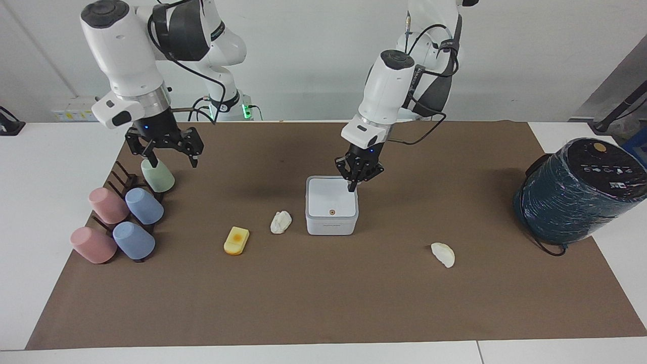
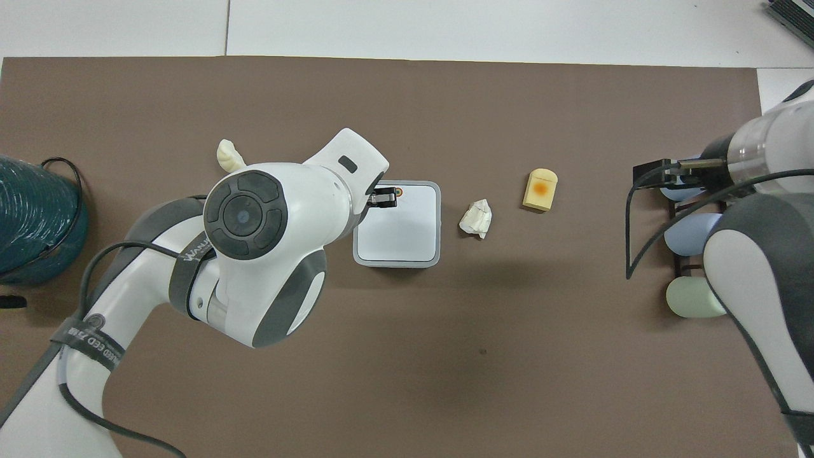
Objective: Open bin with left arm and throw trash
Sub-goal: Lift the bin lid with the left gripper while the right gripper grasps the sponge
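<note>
A brown mat (image 1: 323, 303) covers the white table (image 1: 45, 202), a pale wall rising past the robots, and the bin (image 1: 331, 222) sits mid-mat, lid down. The left gripper (image 1: 352, 188), fingers together, hangs over the bin's lid; the right gripper (image 1: 172, 157), fingers apart, hangs above the blue cups toward the right arm's end. The wad (image 1: 281, 222) lies just beside the bin, the bar (image 1: 236, 240) past it toward the cups, and the slice (image 1: 443, 254) farther from the robots than the bin, toward the teal cylinder (image 1: 576, 197).

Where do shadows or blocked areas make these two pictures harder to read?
Facing view: soft, even light; faint shadows on the mat nearer the robots than the bin, and none hide the left gripper over the lid. Overhead view: the left arm's bulk covers the mat beside the bin and at most the edge of the cream slice.
</note>
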